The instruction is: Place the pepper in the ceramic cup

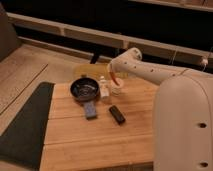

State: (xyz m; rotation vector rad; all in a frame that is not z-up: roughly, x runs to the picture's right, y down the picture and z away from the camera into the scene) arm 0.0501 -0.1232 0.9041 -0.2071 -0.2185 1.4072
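The thin, slightly curved orange-red pepper (pixel 114 79) hangs nearly upright just above the small white cylindrical ceramic cup (pixel 117 90), its lower tip pointing down at the cup's mouth. I cannot tell whether the tip has entered the cup or only sits just over the rim. The pepper's upper end disappears under the end of my white arm, where the gripper (pixel 115 71) is; I read the jaws as fully closed, pinched on the pepper's top end, though the fingers themselves are hard to pick out against the arm.

The cup stands on the light wooden slatted table (pixel 95 135), toward the far edge. Just beside it on the left is a small clear bottle (pixel 104 88), standing upright and close enough that I cannot say whether they touch. Left of the bottle sits a dark round bowl (pixel 83 90), much wider than the cup. Nearer to me, a blue rectangular block (pixel 90 110) lies flat in front of the bowl, and a black rectangular bar (pixel 117 114) lies at an angle in front of the cup, apart from the block.

A dark mat (pixel 25 125) covers the left side of the table area. My arm's large white body (pixel 182 120) fills the right of the view, reaching across from there to the cup.
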